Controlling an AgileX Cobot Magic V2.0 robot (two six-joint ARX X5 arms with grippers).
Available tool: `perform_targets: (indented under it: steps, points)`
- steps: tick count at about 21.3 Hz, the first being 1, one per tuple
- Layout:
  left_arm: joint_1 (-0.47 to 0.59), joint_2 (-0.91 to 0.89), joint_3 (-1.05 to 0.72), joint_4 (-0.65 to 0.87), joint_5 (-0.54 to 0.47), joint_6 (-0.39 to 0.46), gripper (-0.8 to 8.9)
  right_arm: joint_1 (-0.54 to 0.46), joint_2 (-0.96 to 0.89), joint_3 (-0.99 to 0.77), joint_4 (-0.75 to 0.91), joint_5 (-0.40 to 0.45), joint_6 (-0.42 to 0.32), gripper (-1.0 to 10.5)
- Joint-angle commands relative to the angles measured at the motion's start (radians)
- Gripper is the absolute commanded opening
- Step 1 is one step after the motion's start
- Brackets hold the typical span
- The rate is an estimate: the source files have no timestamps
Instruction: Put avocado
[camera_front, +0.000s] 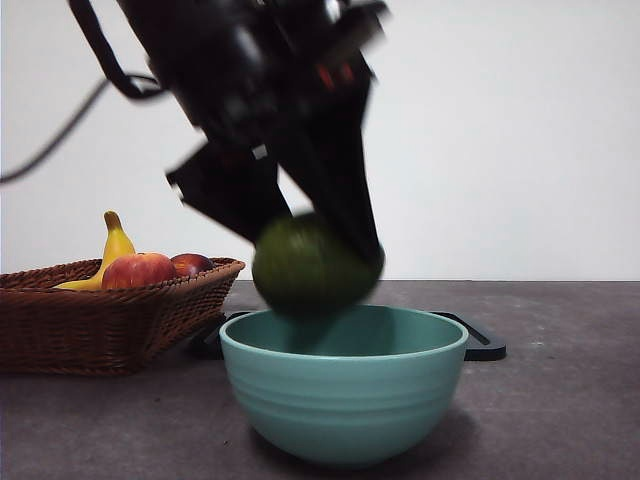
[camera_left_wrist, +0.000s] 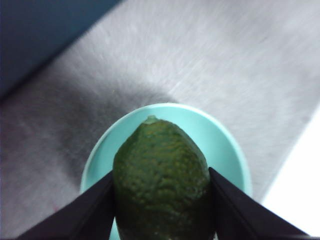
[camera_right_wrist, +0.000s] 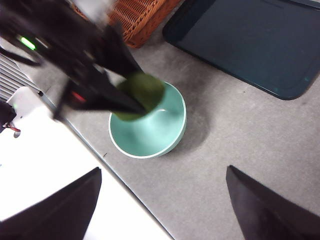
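Note:
The dark green avocado (camera_front: 308, 265) hangs just above the rim of a teal bowl (camera_front: 345, 400), clamped between the jaws of my left gripper (camera_front: 315, 255), which comes down from above. In the left wrist view the avocado (camera_left_wrist: 161, 182) fills the space between both jaws, with the bowl (camera_left_wrist: 225, 145) directly beneath it. From the right wrist view, the avocado (camera_right_wrist: 140, 95) and left arm sit over the bowl (camera_right_wrist: 155, 135). My right gripper (camera_right_wrist: 162, 200) is open, high above the table and away from the bowl.
A wicker basket (camera_front: 110, 310) at the left holds a banana (camera_front: 112, 250) and red apples (camera_front: 140, 270). Behind the bowl lies a dark tray (camera_front: 480, 345), which also shows in the right wrist view as the dark tray (camera_right_wrist: 250, 45).

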Motion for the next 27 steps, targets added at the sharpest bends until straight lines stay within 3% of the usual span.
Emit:
perform_targets:
  steps: [1,11,14,17,27]
  points:
    - [-0.028,0.059,0.017,0.024,-0.034,0.024,2.07,0.005,0.008,0.019,0.004,0.0,0.007,4.0]
    - [-0.064,0.176,0.017,0.056,-0.06,0.049,2.26,0.005,0.008,0.019,0.004,0.0,0.007,4.0]
    - [-0.072,0.175,0.018,0.062,-0.06,0.047,3.06,0.005,0.008,0.019,0.004,0.0,0.007,4.0]
    - [-0.076,0.175,0.028,0.053,-0.059,0.04,3.18,0.005,0.008,0.019,0.004,0.0,0.007,4.0]
    - [-0.064,0.14,0.237,-0.165,-0.059,0.04,3.16,0.005,0.008,0.019,-0.004,0.001,0.007,4.0]
